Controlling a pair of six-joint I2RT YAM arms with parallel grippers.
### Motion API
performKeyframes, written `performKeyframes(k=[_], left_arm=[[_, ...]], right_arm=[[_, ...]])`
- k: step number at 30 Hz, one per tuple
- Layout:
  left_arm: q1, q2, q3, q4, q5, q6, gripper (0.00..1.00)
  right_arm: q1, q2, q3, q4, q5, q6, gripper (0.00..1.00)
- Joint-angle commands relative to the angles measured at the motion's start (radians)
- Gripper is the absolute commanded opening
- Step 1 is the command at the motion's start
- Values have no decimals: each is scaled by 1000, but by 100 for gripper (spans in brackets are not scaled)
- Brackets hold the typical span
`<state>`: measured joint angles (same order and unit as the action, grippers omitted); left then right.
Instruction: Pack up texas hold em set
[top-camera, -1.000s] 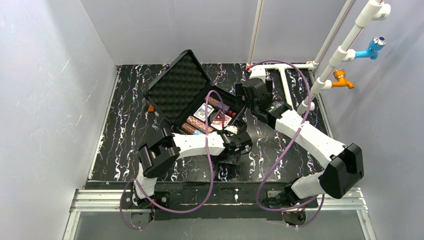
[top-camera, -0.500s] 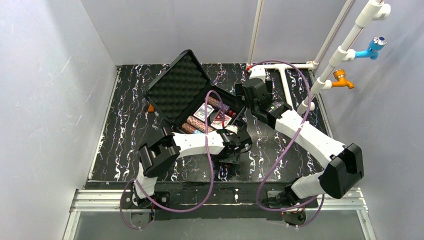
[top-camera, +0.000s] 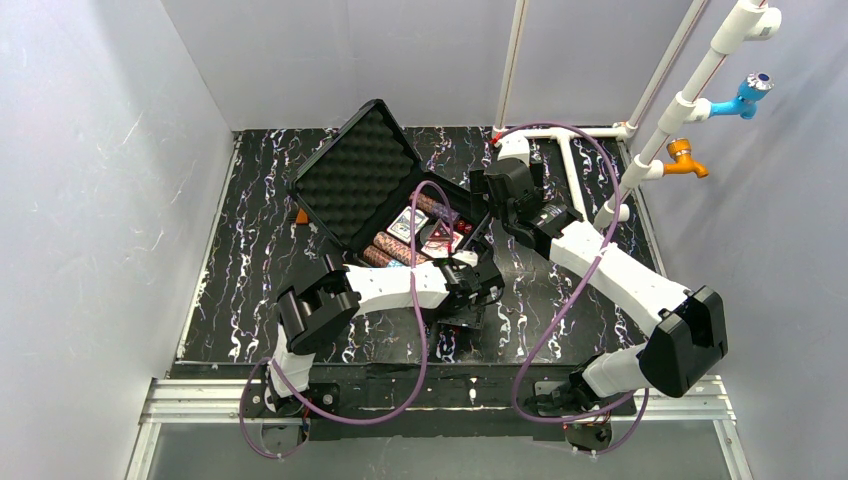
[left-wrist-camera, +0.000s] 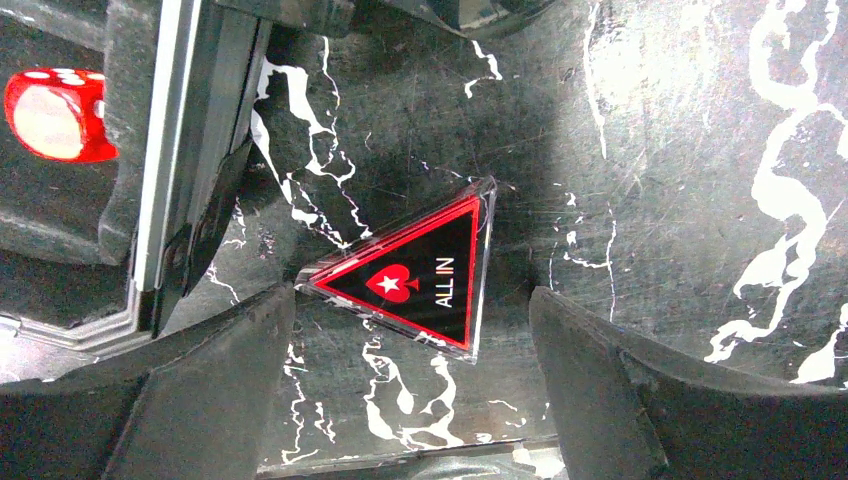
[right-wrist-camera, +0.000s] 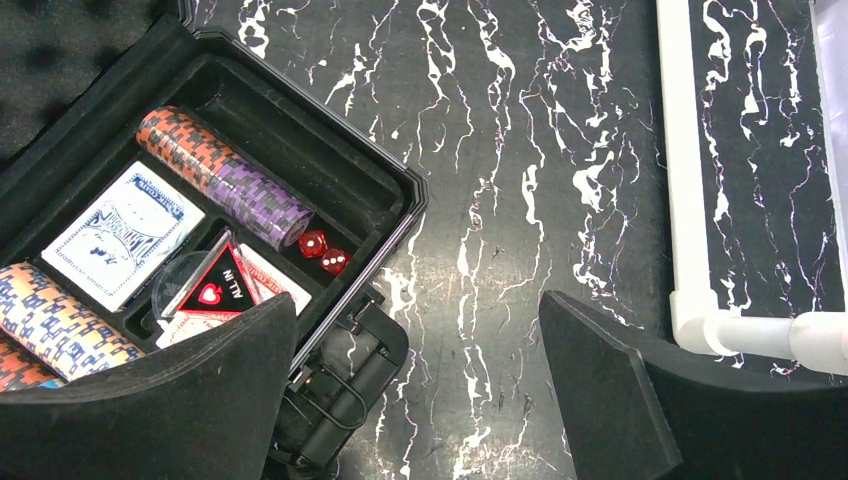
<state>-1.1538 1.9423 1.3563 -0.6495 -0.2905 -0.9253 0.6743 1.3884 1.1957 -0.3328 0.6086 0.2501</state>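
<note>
Top external view: the black case (top-camera: 355, 180) is sitting open on the marbled desk (top-camera: 250, 260), its foam-lined lid leaning back toward the far left and its tray facing the near right. The left arm (top-camera: 390, 288) is reaching along the tray's near edge, its wrist hanging over bare desk just outside the case's near corner. The right arm (top-camera: 610, 265) is stretching toward the far side, its wrist sitting between the tray's right edge and the white pipe frame (top-camera: 575, 175). Open desk is showing left of the case and along the near edge. Left wrist view: the left jaws are standing released and wide apart, one finger (left-wrist-camera: 200, 400) on each side of a red-edged triangular marker (left-wrist-camera: 425, 280) printed ALL IN. The marker is lying flat on the desk just beside the case's rim, one corner very near a finger; contact cannot be told. A red die (left-wrist-camera: 55, 115) is resting inside the tray. Right wrist view: the right jaws are standing released, grasping nothing, over bare desk beside the case's corner. Inside the tray, an orange-and-purple chip roll (right-wrist-camera: 225, 180) is lying with two red dice (right-wrist-camera: 322, 250) just beside its purple end; a card deck (right-wrist-camera: 120, 235), a second marker (right-wrist-camera: 220, 285) and a blue-and-orange chip roll (right-wrist-camera: 50, 325) are lying to the lower left of the orange-and-purple roll. The white pipe (right-wrist-camera: 680, 170) is bounding the free strip of desk on the right.
</note>
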Motion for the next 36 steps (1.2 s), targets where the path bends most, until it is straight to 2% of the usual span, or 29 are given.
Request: performKeyframes(k=[1,15,36], left_arm=[[4,15,4,-49,-21,56,87],[2,59,44,-42,-41,124,86],[-6,69,33,-16,10,139,73]], right_arm=[[1,-12,2,49,1,-11,98],[0,-8,-2,55,-5,-15,98],[0,-11,-7,60,-7,-18,98]])
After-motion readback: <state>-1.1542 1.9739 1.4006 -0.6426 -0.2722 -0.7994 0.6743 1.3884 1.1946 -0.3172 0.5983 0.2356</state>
